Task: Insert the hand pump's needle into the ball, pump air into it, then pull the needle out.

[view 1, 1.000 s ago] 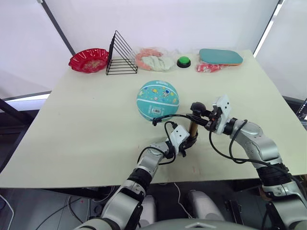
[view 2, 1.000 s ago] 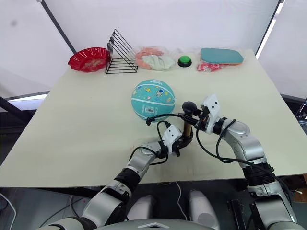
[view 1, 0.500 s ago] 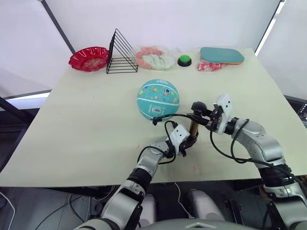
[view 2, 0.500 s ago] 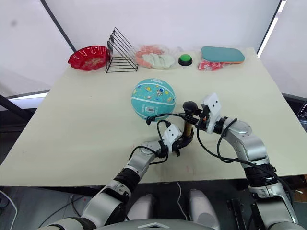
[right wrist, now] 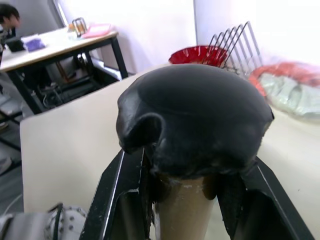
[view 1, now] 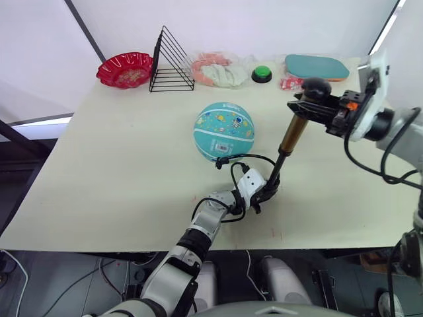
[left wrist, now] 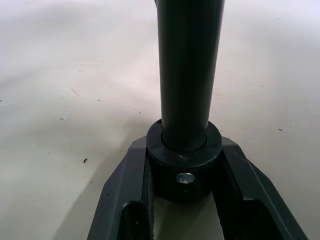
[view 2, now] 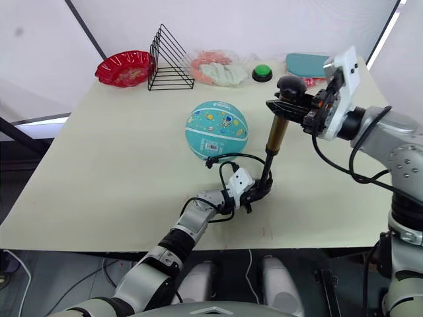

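Bare table (view 1: 119, 165) left of ball (view 1: 224, 131)

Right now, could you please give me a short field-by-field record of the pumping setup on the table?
pump: upright, handle raised, base on table
left gripper: fingers shut on pump base
right gripper: fingers shut on pump handle
ball: on table beside pump, barcode label facing robot
hose: loops from pump base to ball
needle: too small to tell
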